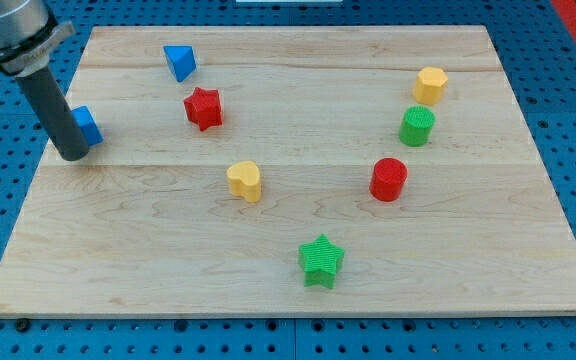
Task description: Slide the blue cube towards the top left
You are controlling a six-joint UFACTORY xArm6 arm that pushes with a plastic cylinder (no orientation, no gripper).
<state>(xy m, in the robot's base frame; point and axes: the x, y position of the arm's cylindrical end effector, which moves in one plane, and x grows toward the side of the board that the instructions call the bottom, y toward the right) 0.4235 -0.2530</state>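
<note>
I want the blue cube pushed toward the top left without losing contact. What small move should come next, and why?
Probably a short push toward the view's top, angled slightly right. My tip sits at the blue cube's lower-left side, the rod covering its left part. The cube is near the board's left edge, so leftward room looks limited.
</note>
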